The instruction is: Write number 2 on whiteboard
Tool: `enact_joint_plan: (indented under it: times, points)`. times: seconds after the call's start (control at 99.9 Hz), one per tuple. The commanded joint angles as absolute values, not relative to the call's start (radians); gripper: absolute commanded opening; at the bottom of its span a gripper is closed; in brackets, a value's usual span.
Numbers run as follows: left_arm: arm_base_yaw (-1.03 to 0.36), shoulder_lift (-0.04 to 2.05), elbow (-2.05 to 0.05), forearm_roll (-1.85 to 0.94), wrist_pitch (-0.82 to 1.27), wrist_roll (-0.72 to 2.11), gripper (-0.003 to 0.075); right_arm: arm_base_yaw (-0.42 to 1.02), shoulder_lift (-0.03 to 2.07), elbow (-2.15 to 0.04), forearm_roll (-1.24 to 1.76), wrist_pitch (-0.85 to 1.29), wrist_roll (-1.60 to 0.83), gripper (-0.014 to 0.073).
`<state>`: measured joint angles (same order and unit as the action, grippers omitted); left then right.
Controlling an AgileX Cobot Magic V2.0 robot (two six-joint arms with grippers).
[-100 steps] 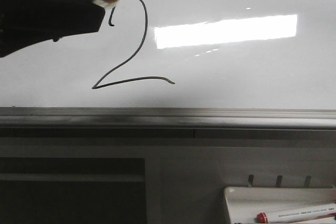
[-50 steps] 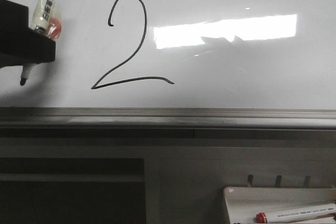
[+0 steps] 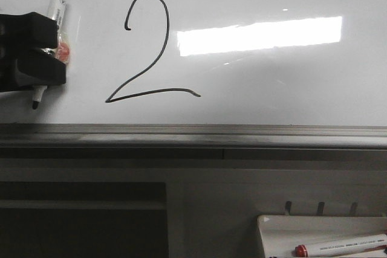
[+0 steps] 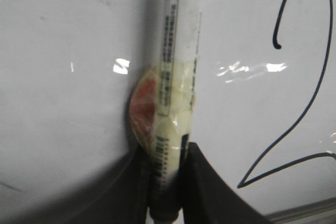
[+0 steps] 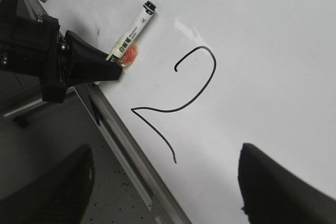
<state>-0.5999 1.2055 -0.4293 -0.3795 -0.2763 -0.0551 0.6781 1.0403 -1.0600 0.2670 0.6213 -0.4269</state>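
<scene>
The stand under the whiteboard (image 3: pixel 199 176) fills the lower half of the front frame, grey and mostly bare. A small white tray (image 3: pixel 275 229) sits at bottom right with a red-capped marker (image 3: pixel 341 246) lying in it.

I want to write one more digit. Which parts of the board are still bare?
The whiteboard is bare to the right of the number 2, out to the picture's edge and down to the grey rim. It is crowded left of the digit, where the left gripper holds the marker.
</scene>
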Motion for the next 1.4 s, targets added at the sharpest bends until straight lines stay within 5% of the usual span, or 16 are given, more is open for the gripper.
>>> enact_joint_plan:
  times: [0.0,0.471,0.541,0.661,0.771,1.041,1.112,1.192,1.242,1.392]
  points:
    - [-0.582,1.199,-0.459,-0.388,-0.348,-0.063,-0.0020,0.674,1.025,-1.092,0.272,0.560,-0.425,0.0503]
    - [-0.582,1.199,-0.459,-0.381,-0.356,-0.063,-0.0004,0.674,1.025,-1.092,0.272,0.560,-0.425,0.0503]
    - [-0.582,1.199,-0.459,-0.378,-0.362,-0.063,0.0079,0.674,1.025,-1.092,0.272,0.560,-0.425,0.0503]
    - [-0.582,1.199,-0.459,-0.376,-0.385,-0.063,0.0333,0.674,1.025,-1.092,0.272,0.560,-0.425,0.0503]
    - [-0.582,1.199,-0.459,-0.376,-0.395,-0.063,0.0432,0.674,1.025,-1.092,0.272,0.560,-0.425,0.0503]
    - [-0.582,1.168,-0.459,-0.332,-0.381,-0.063,0.0428,0.674,1.021,-1.092,0.272,0.567,-0.425,0.0477]
    - [-0.582,1.128,-0.459,-0.320,-0.380,-0.063,0.0428,0.674,1.011,-1.092,0.272,0.567,-0.425,0.0328]
    - [-0.582,1.077,-0.459,-0.309,-0.382,-0.055,0.0414,0.674,0.989,-1.090,0.261,0.567,-0.425,0.0060]
    - [-0.582,1.045,-0.459,-0.283,-0.382,-0.053,0.0375,0.674,0.973,-1.088,0.253,0.567,-0.425,-0.0083]
    - [-0.582,0.930,-0.457,-0.250,-0.380,-0.053,0.0083,0.674,0.898,-1.023,0.253,0.467,-0.425,-0.0063]
